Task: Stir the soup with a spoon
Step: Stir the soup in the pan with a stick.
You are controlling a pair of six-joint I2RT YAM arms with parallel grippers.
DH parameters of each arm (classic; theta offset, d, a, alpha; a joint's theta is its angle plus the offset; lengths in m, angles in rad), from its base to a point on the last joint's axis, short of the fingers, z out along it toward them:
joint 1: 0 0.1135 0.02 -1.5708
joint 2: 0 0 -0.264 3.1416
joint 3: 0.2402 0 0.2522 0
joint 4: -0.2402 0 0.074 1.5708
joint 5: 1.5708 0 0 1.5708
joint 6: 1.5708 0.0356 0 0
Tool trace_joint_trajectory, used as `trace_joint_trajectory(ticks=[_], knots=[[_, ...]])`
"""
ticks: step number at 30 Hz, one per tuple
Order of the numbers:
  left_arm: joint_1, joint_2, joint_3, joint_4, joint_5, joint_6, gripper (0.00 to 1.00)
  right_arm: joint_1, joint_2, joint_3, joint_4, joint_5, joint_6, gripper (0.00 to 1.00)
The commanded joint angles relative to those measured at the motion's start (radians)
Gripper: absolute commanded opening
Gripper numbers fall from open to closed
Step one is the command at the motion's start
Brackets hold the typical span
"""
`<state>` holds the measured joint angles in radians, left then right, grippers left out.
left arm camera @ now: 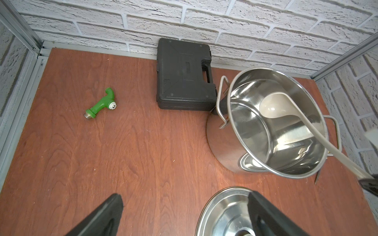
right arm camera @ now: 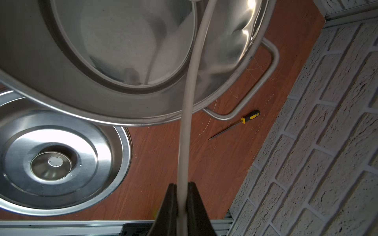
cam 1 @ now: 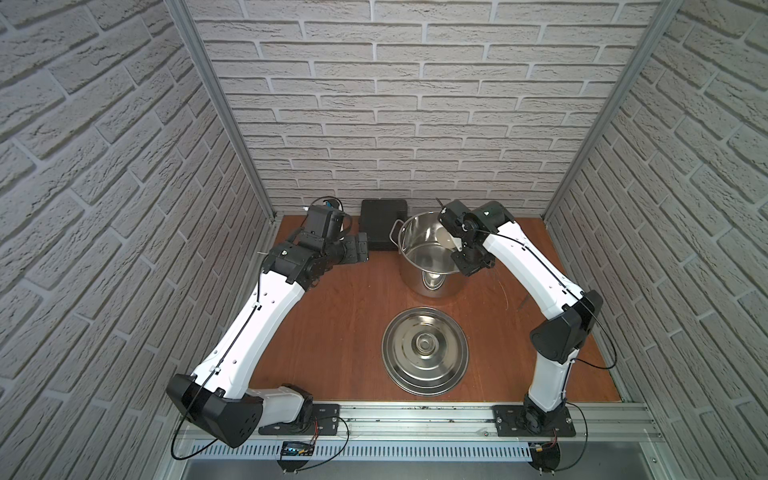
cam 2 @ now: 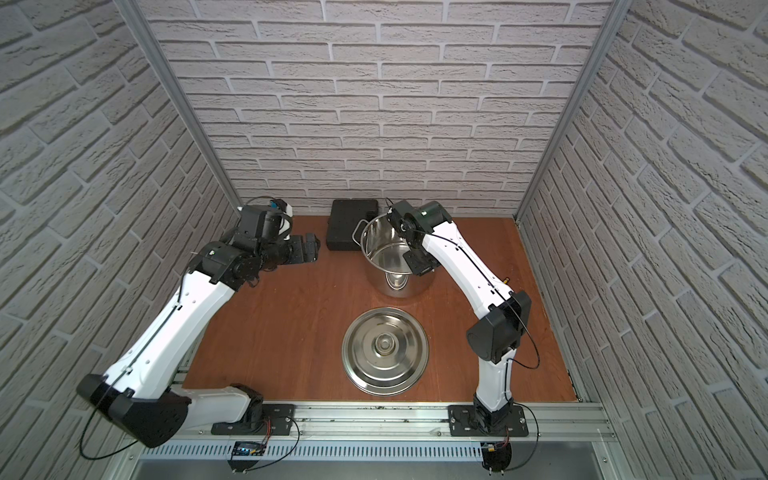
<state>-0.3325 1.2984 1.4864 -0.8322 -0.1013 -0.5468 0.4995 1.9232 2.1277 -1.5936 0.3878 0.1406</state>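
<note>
One lid (cam 1: 424, 351) lies knob-up on the near tabletop (cam 1: 332, 332), off so the pot (cam 1: 419, 257) behind stands open. Right fingers (right arm camera: 194, 201) pinch the ladle (left arm camera: 274, 107) by its handle, bowl down inside the pot for stirring; left fingers (left arm camera: 106, 214) gape wide, empty, aside.

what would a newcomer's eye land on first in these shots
The big shiny steel pot at the back of the wooden table, with a cream ladle reaching down into it, its handle clamped in the right gripper. Next, the round lid lying flat between the pot and the arms' bases.
</note>
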Motion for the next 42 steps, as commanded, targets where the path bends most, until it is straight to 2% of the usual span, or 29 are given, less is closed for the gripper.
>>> trace_joint_trajectory(ticks=[1,9,17,30,36,42], knots=[[-0.005,-0.012,0.001,0.043,0.002,-0.01,0.98,-0.004,0.048,0.091,-0.03,0.024,-0.046,0.02],[-0.005,-0.04,-0.03,0.052,-0.017,-0.025,0.98,0.003,0.156,0.172,-0.024,-0.051,-0.064,0.02],[-0.004,-0.037,-0.038,0.056,-0.009,-0.041,0.98,0.039,0.139,0.157,-0.04,-0.062,-0.064,0.02],[-0.006,-0.026,-0.048,0.083,0.021,-0.064,0.98,0.03,-0.036,-0.024,0.001,0.037,-0.099,0.02],[-0.015,-0.028,-0.05,0.079,0.026,-0.069,0.98,0.001,-0.028,-0.038,0.002,0.075,-0.113,0.02],[-0.017,-0.055,-0.067,0.069,0.02,-0.067,0.98,-0.007,0.048,0.063,-0.008,0.082,-0.114,0.02]])
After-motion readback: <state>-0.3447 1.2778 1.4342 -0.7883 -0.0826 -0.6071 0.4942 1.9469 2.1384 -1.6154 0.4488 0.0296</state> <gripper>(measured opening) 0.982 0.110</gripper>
